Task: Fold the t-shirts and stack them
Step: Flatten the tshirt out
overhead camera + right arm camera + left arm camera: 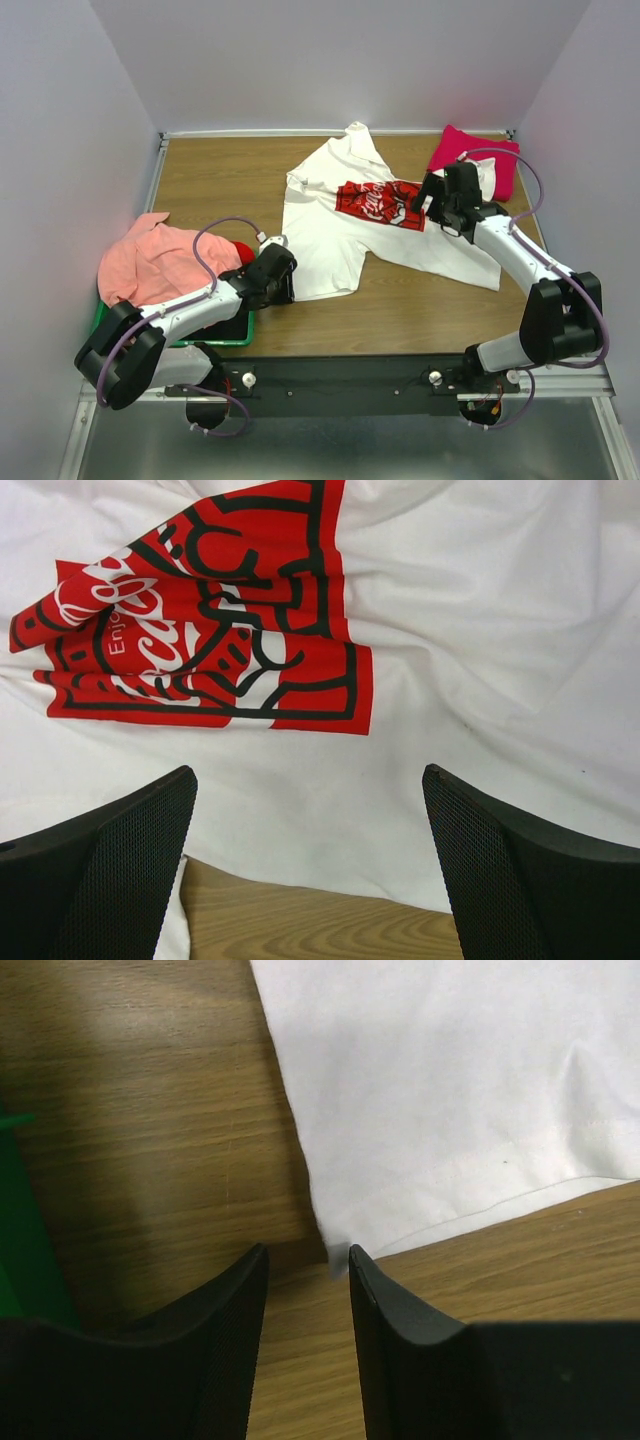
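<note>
The large white t-shirt [330,235] lies spread and rumpled mid-table, its red-and-white chest print [380,203] facing up. My left gripper [284,290] sits low at the shirt's near-left hem corner [338,1256]. Its jaws are a little apart, with bare wood between them and the corner touching the right fingertip [362,1265]. My right gripper [430,196] hovers wide open and empty over the white cloth [300,790] just beside the print [210,630]. A magenta-red tee [476,158] lies folded at the back right. A salmon-pink tee [160,262] and a red one [243,251] lie heaped at the left.
A green plastic bin [228,338] stands at the near left under the pink and red tees; its edge shows in the left wrist view [25,1250]. Bare wooden table [220,170] lies at the back left. Walls close in three sides.
</note>
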Controlling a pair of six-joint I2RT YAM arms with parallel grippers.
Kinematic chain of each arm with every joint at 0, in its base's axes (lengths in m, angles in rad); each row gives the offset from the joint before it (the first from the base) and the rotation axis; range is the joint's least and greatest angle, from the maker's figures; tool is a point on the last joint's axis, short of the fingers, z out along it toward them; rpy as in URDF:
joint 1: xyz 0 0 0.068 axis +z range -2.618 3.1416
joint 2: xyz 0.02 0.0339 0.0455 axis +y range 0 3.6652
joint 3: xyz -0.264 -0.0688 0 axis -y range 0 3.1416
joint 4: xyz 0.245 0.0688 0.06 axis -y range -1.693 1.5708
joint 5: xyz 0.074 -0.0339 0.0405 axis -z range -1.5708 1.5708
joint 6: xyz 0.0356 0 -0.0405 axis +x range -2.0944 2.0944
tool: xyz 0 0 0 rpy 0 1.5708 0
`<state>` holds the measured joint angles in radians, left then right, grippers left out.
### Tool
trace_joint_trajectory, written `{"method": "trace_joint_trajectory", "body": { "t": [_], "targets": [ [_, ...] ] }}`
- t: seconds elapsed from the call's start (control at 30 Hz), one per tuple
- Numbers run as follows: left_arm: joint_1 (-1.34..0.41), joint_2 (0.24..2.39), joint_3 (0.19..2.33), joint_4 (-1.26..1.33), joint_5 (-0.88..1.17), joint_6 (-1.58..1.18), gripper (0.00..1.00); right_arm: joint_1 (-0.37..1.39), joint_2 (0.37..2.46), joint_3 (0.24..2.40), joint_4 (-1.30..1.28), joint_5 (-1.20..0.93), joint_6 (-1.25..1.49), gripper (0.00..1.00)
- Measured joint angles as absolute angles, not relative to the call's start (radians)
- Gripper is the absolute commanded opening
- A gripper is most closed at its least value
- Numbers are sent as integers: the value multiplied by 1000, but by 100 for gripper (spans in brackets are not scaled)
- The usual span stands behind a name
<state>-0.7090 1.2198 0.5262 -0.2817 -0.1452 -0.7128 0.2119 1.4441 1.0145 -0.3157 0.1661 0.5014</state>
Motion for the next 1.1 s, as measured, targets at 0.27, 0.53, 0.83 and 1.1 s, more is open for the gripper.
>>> {"method": "trace_joint_trajectory", "body": {
  "t": [0.27,0.53,0.83,1.1],
  "targets": [
    [-709,1221,527,-263,-144,-712,45,212,1444,1007,-316,166,502,100],
    [-709,1243,533,-250,-144,-706,37,212,1437,997,-316,166,501,100],
    [-709,1272,550,-235,-143,-692,14,212,1378,976,-316,167,501,100],
    [-709,1269,549,-203,-135,-688,0,212,1359,953,-317,167,500,100]
  ]
}}
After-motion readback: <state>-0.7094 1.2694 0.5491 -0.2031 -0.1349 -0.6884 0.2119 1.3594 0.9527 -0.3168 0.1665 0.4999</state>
